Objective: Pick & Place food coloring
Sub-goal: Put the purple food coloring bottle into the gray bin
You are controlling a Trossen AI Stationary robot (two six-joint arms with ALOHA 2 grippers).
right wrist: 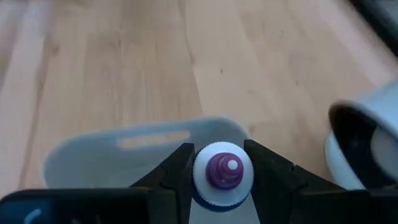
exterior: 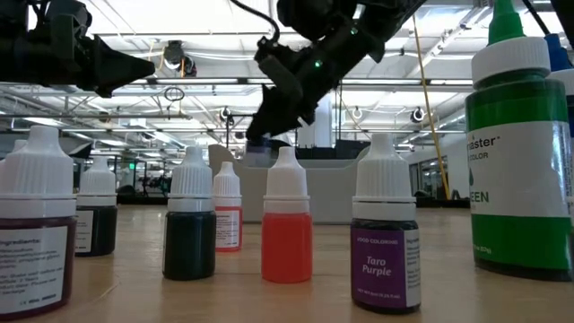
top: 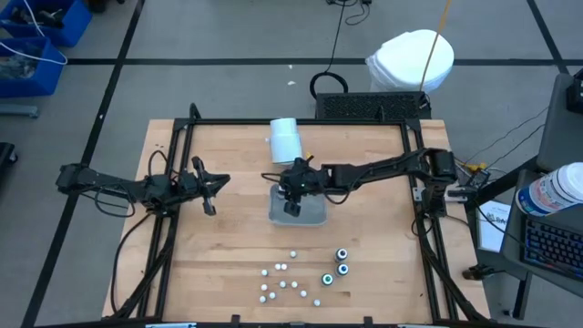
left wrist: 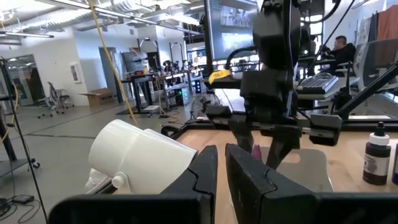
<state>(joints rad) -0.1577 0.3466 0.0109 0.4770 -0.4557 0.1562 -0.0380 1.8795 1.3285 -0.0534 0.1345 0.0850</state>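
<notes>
Food coloring bottle [right wrist: 222, 174], purple-tipped with white cap — pinched between the fingers [right wrist: 171, 171] of my right gripper [top: 292, 202], which closes on its cap, above the grey tray [top: 314, 217] near the tabletop's [top: 228, 264] middle. Remaining bottles [top: 296, 278] — clustered by the near edge. White cylinder [top: 285, 138] lies toward the far edge. My left gripper [top: 209, 189], fingers almost together and empty, waits by the left edge.

A wooden table [top: 228, 255] of pale tan planks carries a grey tray [top: 311, 217] and a white cylinder [top: 285, 138]. Among the white-capped bottles, one [exterior: 287, 235] holds red, one [exterior: 385, 262] has a purple label, and one [exterior: 518, 170] a green label. The bottle [right wrist: 222, 173] between black fingers [right wrist: 168, 175] has a purple tip.
</notes>
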